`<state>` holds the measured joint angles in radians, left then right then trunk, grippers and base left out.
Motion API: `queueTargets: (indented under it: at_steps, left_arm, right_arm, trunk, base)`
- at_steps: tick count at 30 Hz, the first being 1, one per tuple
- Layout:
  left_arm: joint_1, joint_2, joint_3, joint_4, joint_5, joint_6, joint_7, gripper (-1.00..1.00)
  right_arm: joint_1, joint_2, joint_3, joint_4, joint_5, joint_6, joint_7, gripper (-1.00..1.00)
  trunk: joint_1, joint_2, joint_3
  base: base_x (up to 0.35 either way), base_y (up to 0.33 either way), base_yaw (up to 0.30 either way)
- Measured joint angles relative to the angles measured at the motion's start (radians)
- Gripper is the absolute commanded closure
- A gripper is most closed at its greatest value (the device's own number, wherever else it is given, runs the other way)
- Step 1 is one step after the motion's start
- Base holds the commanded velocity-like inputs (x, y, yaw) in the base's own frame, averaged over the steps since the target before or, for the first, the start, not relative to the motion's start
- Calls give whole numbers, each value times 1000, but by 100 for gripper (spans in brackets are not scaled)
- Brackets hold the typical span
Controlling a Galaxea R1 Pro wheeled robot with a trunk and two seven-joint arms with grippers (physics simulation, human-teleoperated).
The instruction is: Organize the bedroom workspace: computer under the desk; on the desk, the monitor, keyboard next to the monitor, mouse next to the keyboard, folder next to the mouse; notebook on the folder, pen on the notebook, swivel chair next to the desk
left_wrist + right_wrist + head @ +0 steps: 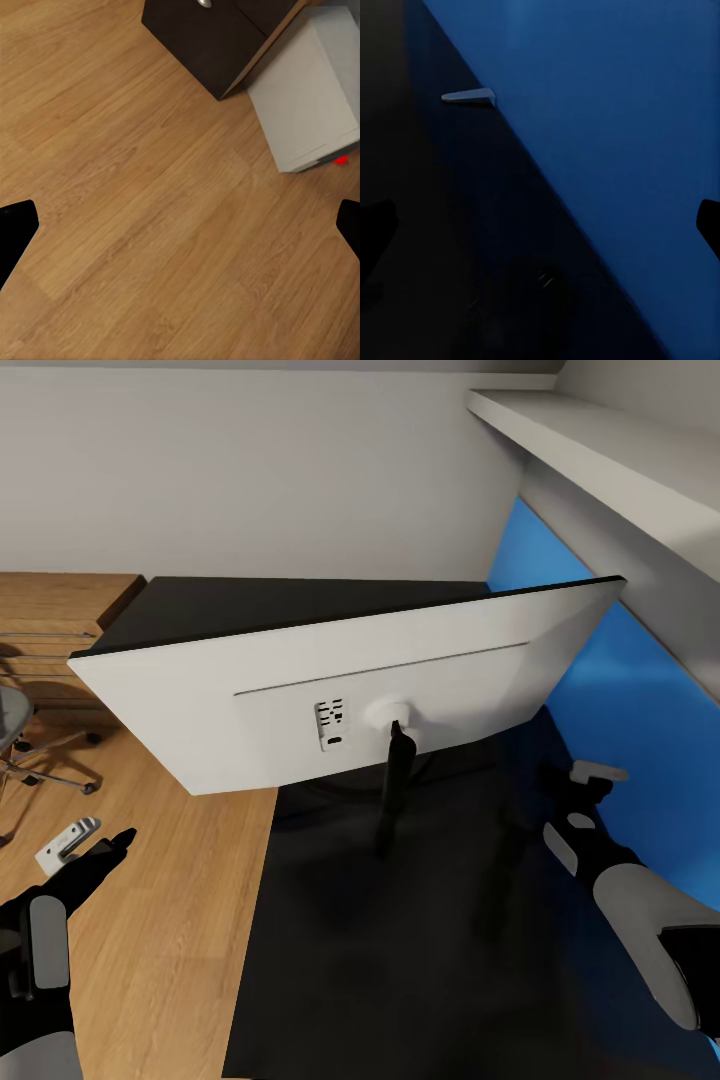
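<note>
Black fingertips (16, 229) of the left gripper (180, 229) sit wide apart at the two edges of the left wrist view, spread open with nothing between them. Beyond them lies bare wooden floor (135, 195), and farther out a dark drawer corner with a round knob (204, 4) and, just beside it, the light-grey computer (311, 90) with its red mark. The head view shows none of that; there the left gripper (85, 860) hangs over the floor beside the table's (400, 960) long edge.

The right gripper's (540, 225) fingertips (375, 225) likewise stand apart, open and empty, above the glossy black tabletop where it meets the blue wall (615, 112). A small pale wedge (469, 95) lies ahead of them along that seam; what it is cannot be told. In the head view the right gripper (585, 800) hovers near the same corner.

Between the two arms the monitor (350, 680) stands on the table, its white back facing the camera, tilted, on a thin black stem (395, 790). Its base is lost in dark reflections. The swivel chair (20, 740) is cut off at the picture's edge, well beyond the left fingers. Open tabletop lies nearer than the stem.
</note>
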<state>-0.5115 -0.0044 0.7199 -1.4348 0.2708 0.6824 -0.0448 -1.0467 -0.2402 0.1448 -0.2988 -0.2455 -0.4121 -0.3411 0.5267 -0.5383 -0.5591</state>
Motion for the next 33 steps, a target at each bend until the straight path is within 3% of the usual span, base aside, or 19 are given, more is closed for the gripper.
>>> queueTargets:
  at_steps: [19,33]
  left_arm:
    - [0,0,0,0,0,0,0,-100]
    - [0,0,0,0,0,0,0,-100]
  right_arm:
    - [0,0,0,1,0,0,0,-100]
    - [0,0,0,2,0,0,0,-100]
  trunk:
    - [0,0,0]
    - [53,-99,-44]
  base:
    - [0,0,0]
    - [0,0,0]
